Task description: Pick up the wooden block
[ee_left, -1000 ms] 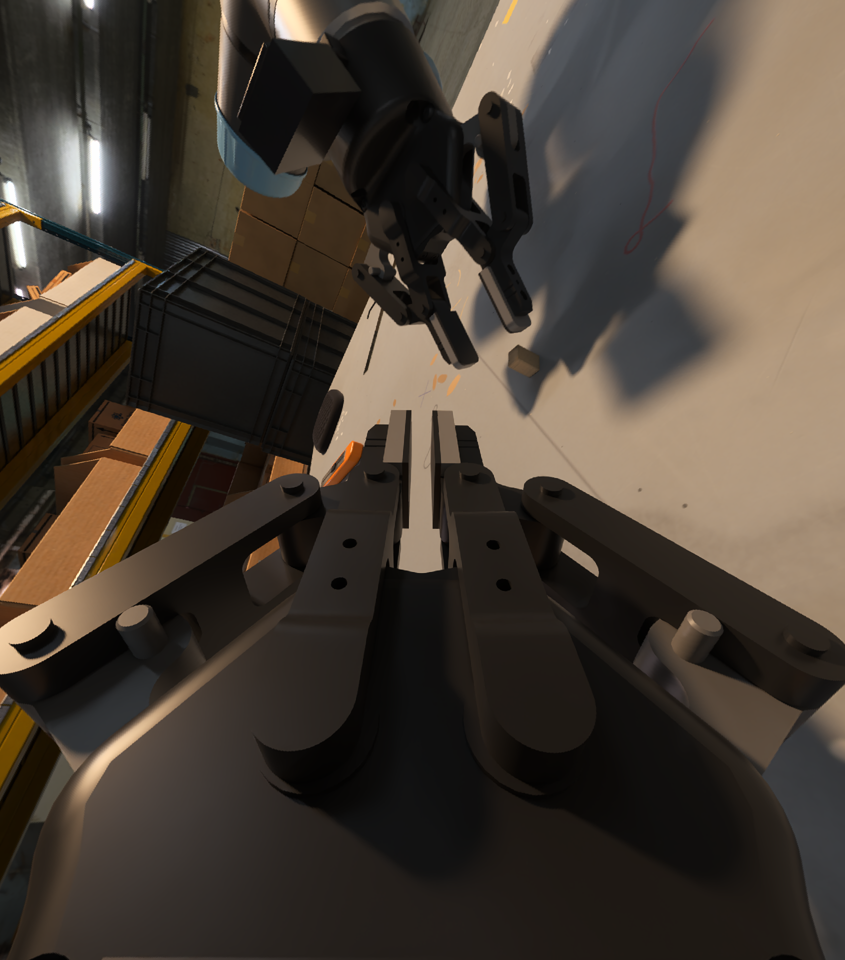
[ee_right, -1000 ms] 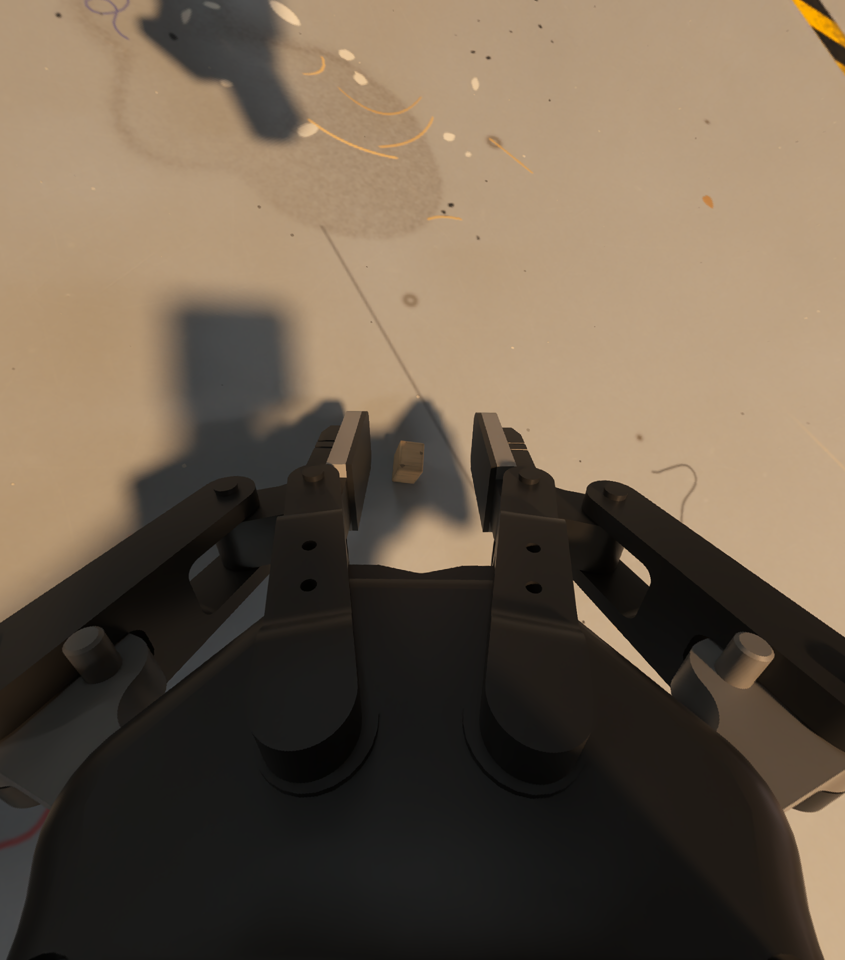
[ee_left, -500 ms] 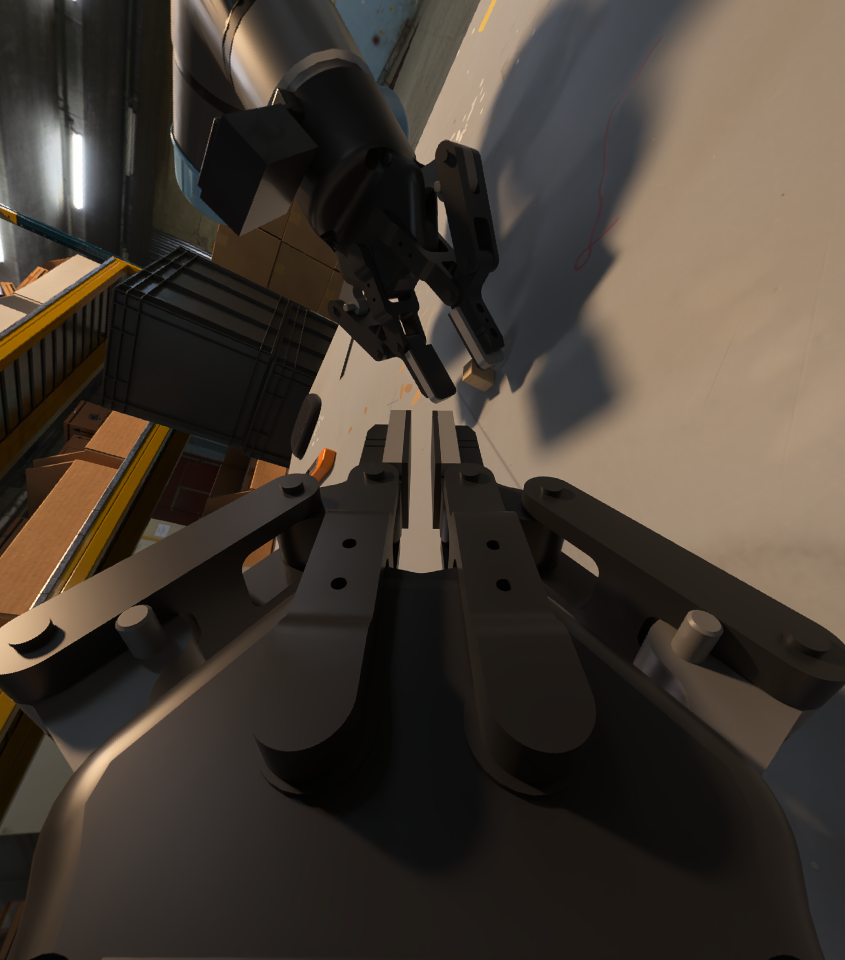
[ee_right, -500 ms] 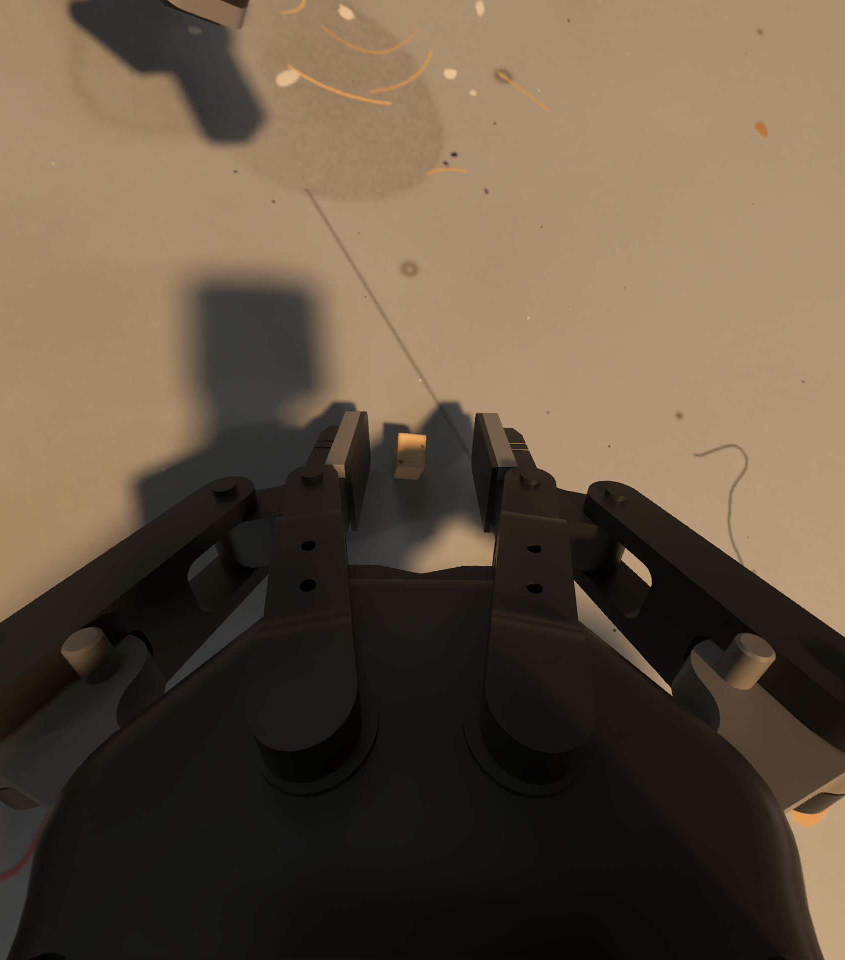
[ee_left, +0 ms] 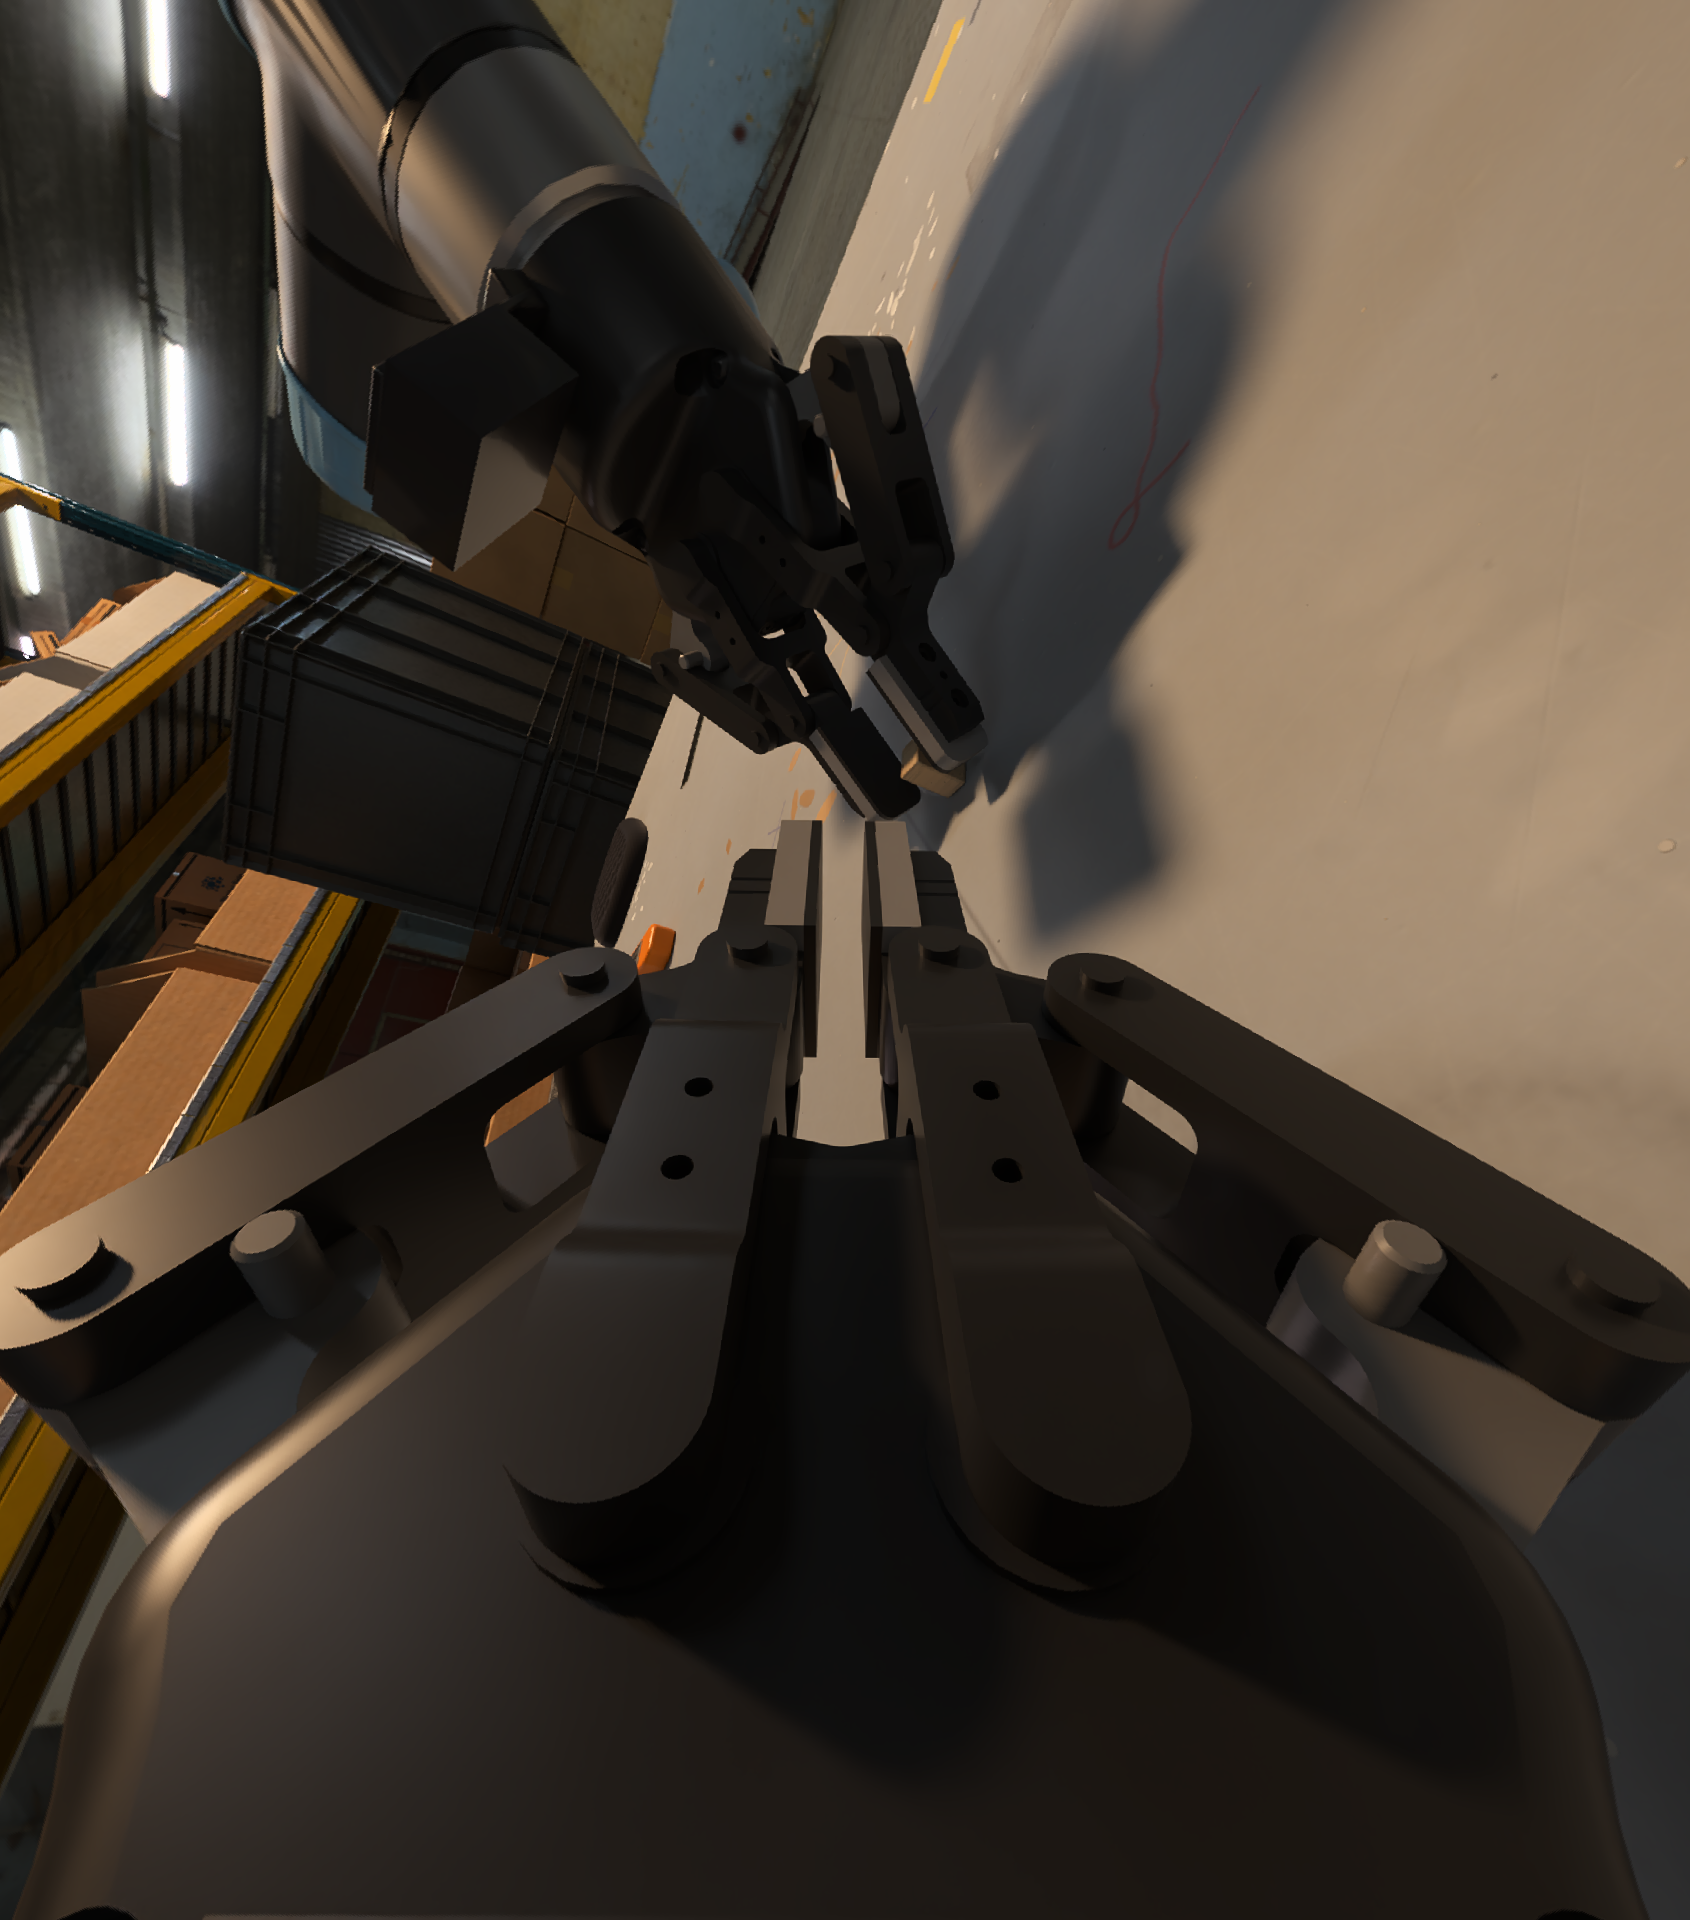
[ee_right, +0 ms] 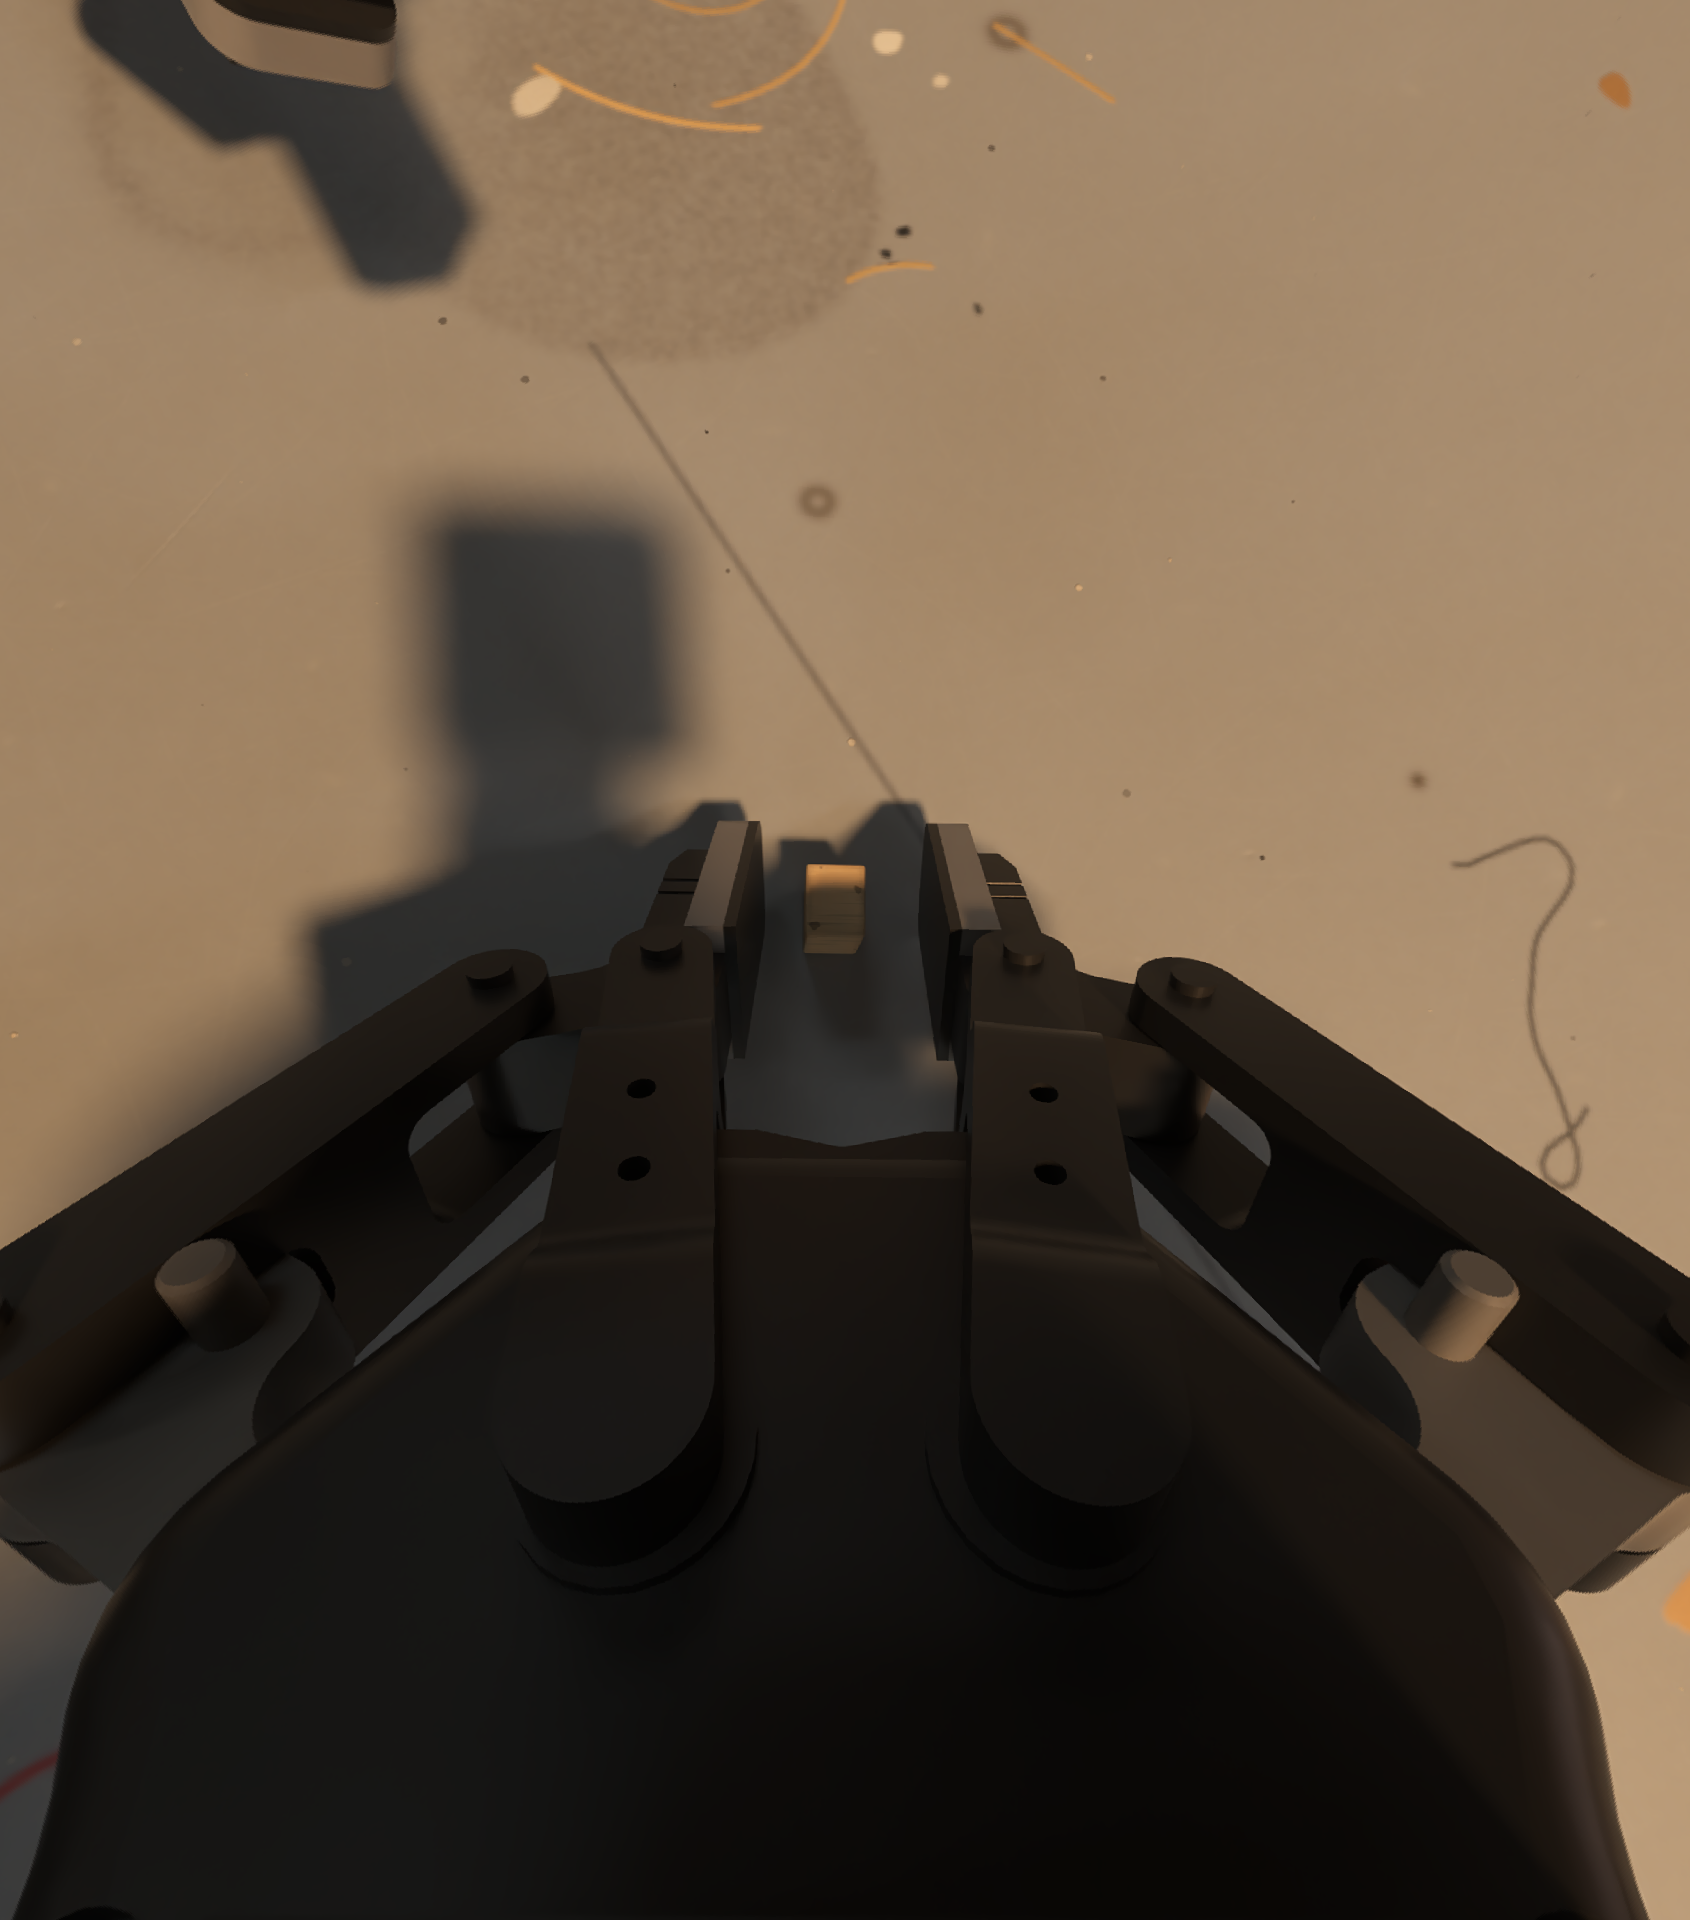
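Right pincer (ee_right: pixel 841 914) is released, pads apart, straddling the wooden block (ee_right: pixel 835 906). Block sits between the two pads, roughly centred, a visible gap on each side, so no contact yet. It looks to be resting on the floor (ee_right: pixel 1340 520); from the left wrist view the block (ee_left: pixel 930 771) sits right at the right pincer's (ee_left: pixel 908 769) fingertips, low against the floor.

Left pincer (ee_left: pixel 841 862) is nearly clenched, a narrow slit between the pads, grasping nothing. It hangs just short of the right pincer's tips, pointed at them, not involved in the grasp.

Progress, my read:
- Done: approach and alignment. Block is inside the right pincer's span, pads either side.
- Left: clench on the block, then lift clear of the floor. Nothing picked up yet.

Can't tell from either view whether the fingertips are low enough to get full pad on the block; it's small and sits near the tip ends.

Background beyond the left pincer: dark crate (ee_left: pixel 425 748), yellow-edged racking (ee_left: pixel 41 727) with cardboard. Stray wire (ee_right: pixel 1547 987) on the floor off to the side of the right pincer, clear of the grasp.
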Available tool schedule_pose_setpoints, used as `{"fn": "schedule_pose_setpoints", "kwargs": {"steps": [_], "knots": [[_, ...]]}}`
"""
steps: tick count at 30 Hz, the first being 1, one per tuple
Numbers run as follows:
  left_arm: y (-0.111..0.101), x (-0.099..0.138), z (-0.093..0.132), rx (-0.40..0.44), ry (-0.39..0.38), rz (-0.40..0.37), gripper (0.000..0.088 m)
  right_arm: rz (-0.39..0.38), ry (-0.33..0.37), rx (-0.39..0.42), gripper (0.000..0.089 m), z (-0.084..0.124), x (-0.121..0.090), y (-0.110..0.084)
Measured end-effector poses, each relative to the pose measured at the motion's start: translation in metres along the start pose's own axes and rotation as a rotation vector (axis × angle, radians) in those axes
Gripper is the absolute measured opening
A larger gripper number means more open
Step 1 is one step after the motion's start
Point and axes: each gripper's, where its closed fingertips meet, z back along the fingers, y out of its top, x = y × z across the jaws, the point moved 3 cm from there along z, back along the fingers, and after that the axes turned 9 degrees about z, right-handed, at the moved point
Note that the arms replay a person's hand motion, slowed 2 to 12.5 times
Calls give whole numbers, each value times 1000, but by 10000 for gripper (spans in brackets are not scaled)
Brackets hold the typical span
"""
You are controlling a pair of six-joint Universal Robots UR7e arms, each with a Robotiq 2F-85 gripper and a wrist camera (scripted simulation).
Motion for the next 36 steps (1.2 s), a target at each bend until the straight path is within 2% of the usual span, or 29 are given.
{"fn": "schedule_pose_setpoints", "kwargs": {"steps": [7, 18, 23, 31, 36], "knots": [[-2, 2, 0, 2, 0, -34, 69, -37, 25, -18, 214, -1, -2, 1], [-3, 1, 1, 5, 10, -52, 67, 1, 5, -31, 118, 0, -1, 2], [-5, 0, 1, 0, 12, -62, 70, 21, -26, -34, 92, 6, 3, 5], [-7, 0, -1, -2, 14, -64, 68, 67, -126, -13, 92, 23, 13, 19], [-7, 0, -2, 1, 13, -63, 68, 86, -138, 36, 91, 30, 13, 33]]}}
